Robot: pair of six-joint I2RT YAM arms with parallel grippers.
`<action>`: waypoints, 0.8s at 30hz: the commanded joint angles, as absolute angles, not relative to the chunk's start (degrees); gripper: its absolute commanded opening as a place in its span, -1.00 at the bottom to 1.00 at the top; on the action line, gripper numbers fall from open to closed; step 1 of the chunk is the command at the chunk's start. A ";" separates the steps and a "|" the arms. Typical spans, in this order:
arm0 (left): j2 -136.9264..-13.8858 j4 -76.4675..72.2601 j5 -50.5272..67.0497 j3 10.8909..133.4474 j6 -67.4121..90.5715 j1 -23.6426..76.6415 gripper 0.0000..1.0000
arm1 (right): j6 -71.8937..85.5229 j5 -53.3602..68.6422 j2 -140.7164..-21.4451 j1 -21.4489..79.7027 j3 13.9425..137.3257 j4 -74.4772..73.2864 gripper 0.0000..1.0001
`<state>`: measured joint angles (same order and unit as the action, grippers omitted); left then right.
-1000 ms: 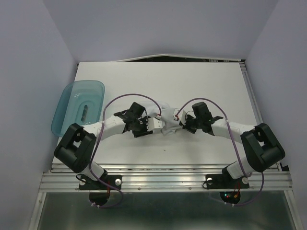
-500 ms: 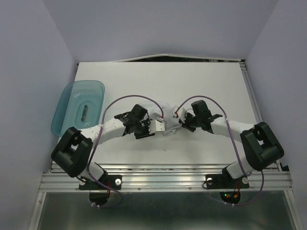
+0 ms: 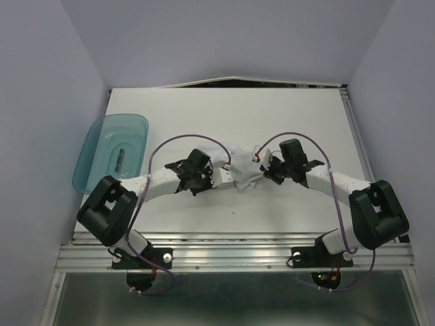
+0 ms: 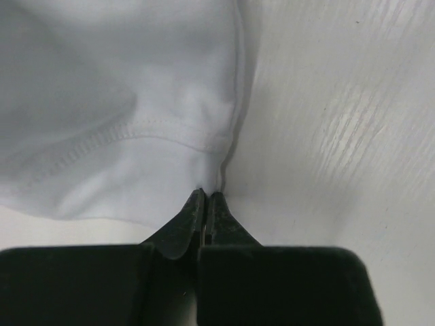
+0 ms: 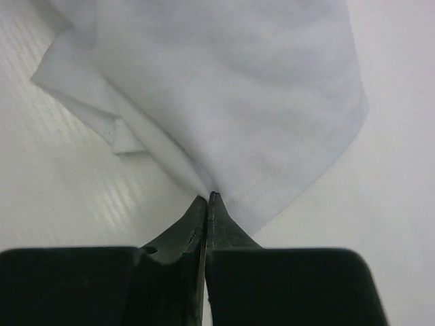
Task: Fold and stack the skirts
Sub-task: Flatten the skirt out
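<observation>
A white skirt (image 3: 243,171) lies bunched at the middle of the table, between my two grippers. My left gripper (image 3: 224,178) is shut on the skirt's left edge; in the left wrist view its tips (image 4: 206,195) pinch the hemmed cloth (image 4: 122,102) at a corner. My right gripper (image 3: 264,170) is shut on the skirt's right side; in the right wrist view its tips (image 5: 206,198) pinch the edge of the cloth (image 5: 224,88), which spreads away from them in folds. Only this one skirt shows.
A translucent teal tray (image 3: 92,146) sits at the table's left edge with a small dark object (image 3: 119,159) in it. Purple cables loop over both arms. The table (image 3: 299,115) is white, with walls close on both sides.
The right gripper has moved a little to the right and up, and the skirt between the grippers is spread slightly wider. The left one has closed on it, and the right one stays shut on it.
</observation>
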<state>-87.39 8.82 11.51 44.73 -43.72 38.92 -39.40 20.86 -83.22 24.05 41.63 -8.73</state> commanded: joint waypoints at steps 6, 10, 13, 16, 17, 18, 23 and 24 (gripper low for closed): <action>-77.17 18.81 13.61 60.51 -40.09 27.61 -1.00 | -43.68 22.23 -80.50 8.54 55.35 -17.13 -0.99; -78.57 18.11 14.42 69.68 -37.45 23.29 -1.00 | -44.21 22.50 -82.09 4.84 63.62 -19.07 -0.99; -80.24 15.75 13.54 73.81 -36.39 23.12 -1.00 | -43.77 21.63 -83.93 4.83 69.49 -19.78 -0.99; -82.17 10.04 9.59 75.76 -35.16 23.03 -1.00 | -42.63 19.96 -87.62 3.70 75.74 -19.51 -0.99; -83.05 8.45 8.19 76.28 -34.98 22.77 -1.00 | -41.93 18.56 -88.93 3.69 77.59 -18.99 -0.99; -84.01 6.78 5.91 76.99 -34.72 22.50 -1.00 | -40.53 17.94 -90.34 3.08 79.52 -17.85 -0.99; -94.27 0.44 2.38 89.44 -32.26 19.61 -1.00 | -38.32 13.64 -101.32 1.85 96.10 -15.56 -0.99; -96.05 0.53 2.63 94.52 -32.34 19.34 -1.00 | -37.97 13.10 -102.73 1.85 98.59 -15.47 -0.99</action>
